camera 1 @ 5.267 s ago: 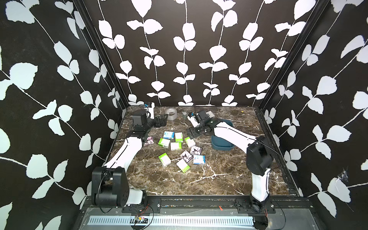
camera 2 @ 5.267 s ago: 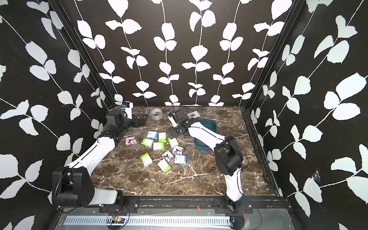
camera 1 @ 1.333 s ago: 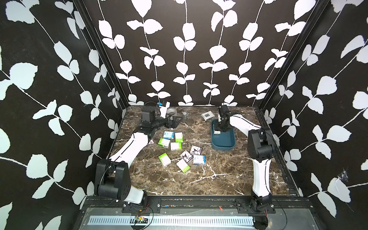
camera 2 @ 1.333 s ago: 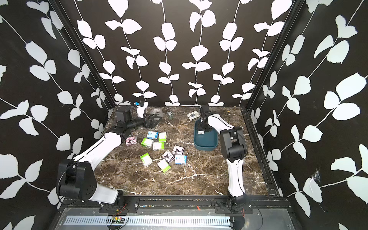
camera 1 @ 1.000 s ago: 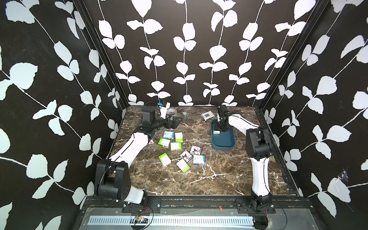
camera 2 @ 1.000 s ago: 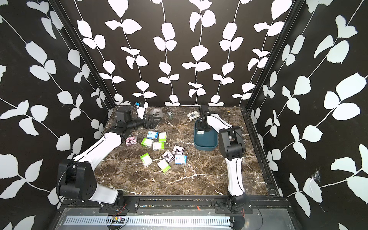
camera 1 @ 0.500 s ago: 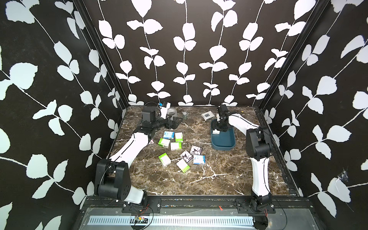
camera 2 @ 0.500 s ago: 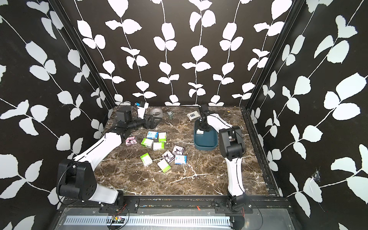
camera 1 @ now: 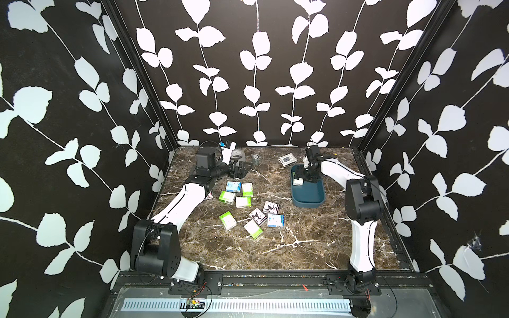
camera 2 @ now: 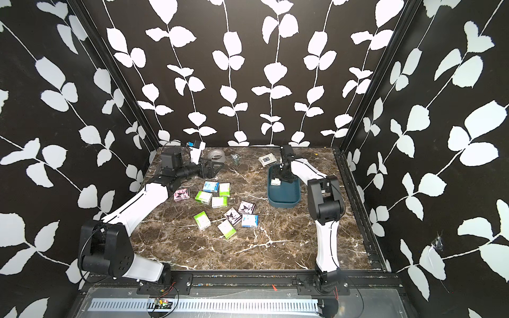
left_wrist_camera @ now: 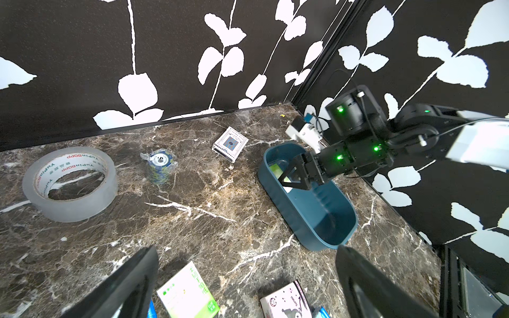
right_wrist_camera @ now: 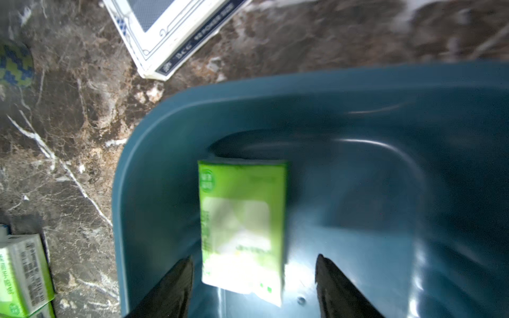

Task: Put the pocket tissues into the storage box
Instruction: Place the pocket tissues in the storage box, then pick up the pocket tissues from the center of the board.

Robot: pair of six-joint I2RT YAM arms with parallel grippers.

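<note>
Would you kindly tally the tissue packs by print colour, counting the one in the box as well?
Green packs: 6, one of them in the box
Blue packs: 2
Cartoon packs: 3
Total: 11

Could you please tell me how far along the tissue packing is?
Done: one green-and-white flat tissue pack lies in the dark teal plastic storage box. In hand: nothing; the right pincer stands open over it, the left pincer open too. Left: ten packs on the marble table.

The tape roll reads "YuPinBOPP" in red inside its core, and the wrapped chip stack shows "50".
</note>
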